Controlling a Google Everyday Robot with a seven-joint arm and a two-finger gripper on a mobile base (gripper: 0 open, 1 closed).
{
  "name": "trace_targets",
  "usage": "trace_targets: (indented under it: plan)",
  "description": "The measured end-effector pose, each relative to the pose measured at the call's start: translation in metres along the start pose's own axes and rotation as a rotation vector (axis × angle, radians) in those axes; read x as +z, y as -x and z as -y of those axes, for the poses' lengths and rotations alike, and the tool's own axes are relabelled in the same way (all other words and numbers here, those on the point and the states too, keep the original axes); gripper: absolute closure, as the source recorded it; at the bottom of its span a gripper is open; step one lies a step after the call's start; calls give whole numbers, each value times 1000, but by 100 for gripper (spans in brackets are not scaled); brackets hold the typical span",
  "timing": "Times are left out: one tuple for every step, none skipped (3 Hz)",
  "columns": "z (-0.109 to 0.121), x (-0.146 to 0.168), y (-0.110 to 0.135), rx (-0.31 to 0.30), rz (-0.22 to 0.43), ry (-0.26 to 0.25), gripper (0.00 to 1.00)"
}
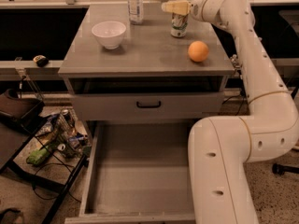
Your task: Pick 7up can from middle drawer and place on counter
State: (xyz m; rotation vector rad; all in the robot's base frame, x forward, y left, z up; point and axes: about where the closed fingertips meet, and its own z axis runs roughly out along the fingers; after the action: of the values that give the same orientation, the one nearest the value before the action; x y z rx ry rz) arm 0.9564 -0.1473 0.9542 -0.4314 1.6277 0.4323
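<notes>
The 7up can [179,26] stands upright on the counter [149,55], towards the far right corner. The middle drawer [140,181] below is pulled out and bare. The gripper [166,6] sits right at the can's top, turned sideways towards the water bottle [135,3]. It is spread wide open, but from here I cannot tell whether it touches the can at all.

The placing looks all but done, so the job now is to get away cleanly. I'd make sure the can is truly let go, then rise straight up until well clear of its rim before swinging off. Any sideways drag could tip it. The bottle is near on one side and the orange [198,51] on the other, so upward is the safe way out.
</notes>
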Motion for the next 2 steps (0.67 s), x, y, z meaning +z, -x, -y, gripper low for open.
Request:
trace_targets:
  plan:
    - [-16,-38,27,-96,-141,20,0]
    - [-28,-91,51,-177,-296,23,0]
